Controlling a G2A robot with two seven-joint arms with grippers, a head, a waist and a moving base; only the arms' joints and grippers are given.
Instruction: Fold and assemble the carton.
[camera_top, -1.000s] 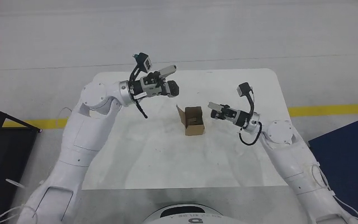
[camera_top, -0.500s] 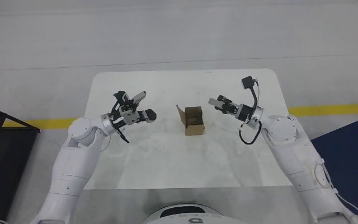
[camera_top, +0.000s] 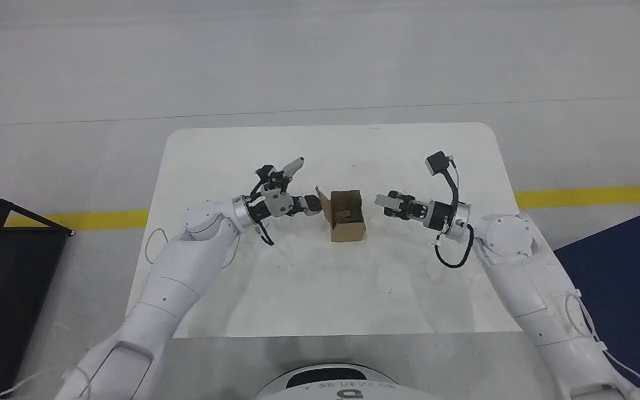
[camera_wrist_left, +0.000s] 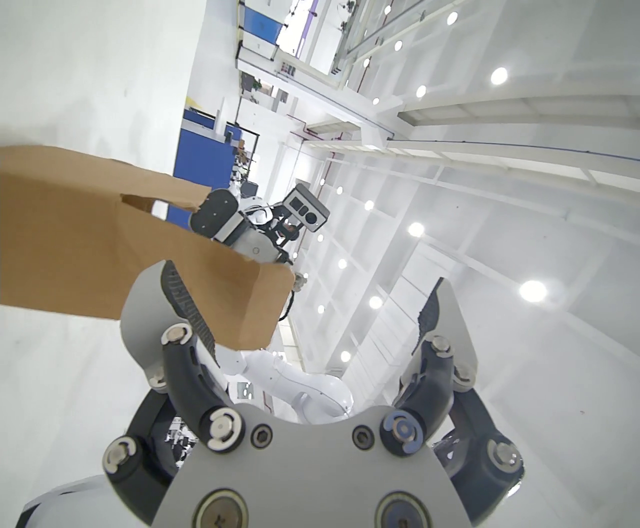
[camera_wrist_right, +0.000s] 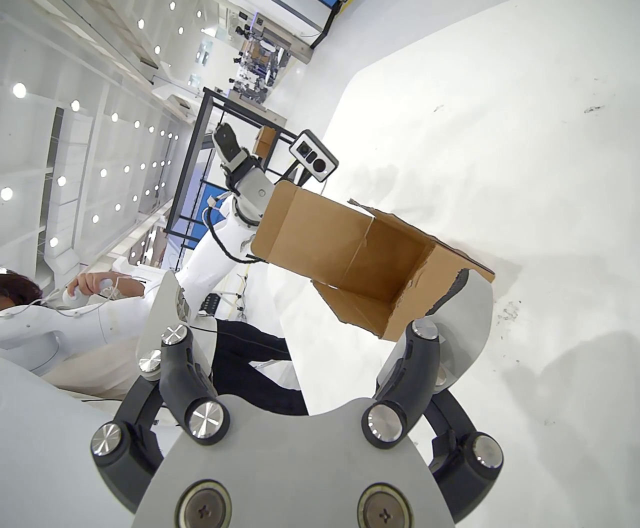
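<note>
The brown carton (camera_top: 347, 216) stands open-topped at the middle of the table (camera_top: 250, 290), one flap upright on the side facing the table's left edge. The left gripper (camera_wrist_left: 305, 290) hangs just beside that flap, fingers spread wide, one pad close against the cardboard; whether it touches cannot be told. The right gripper (camera_wrist_right: 320, 280), likewise spread and holding nothing, faces the opposite wall. The step in hand looks like folding the upright flap inward. That is best done by bracing the far wall first, then pressing low near the crease, since so light a box would likely slide or tip.
</note>
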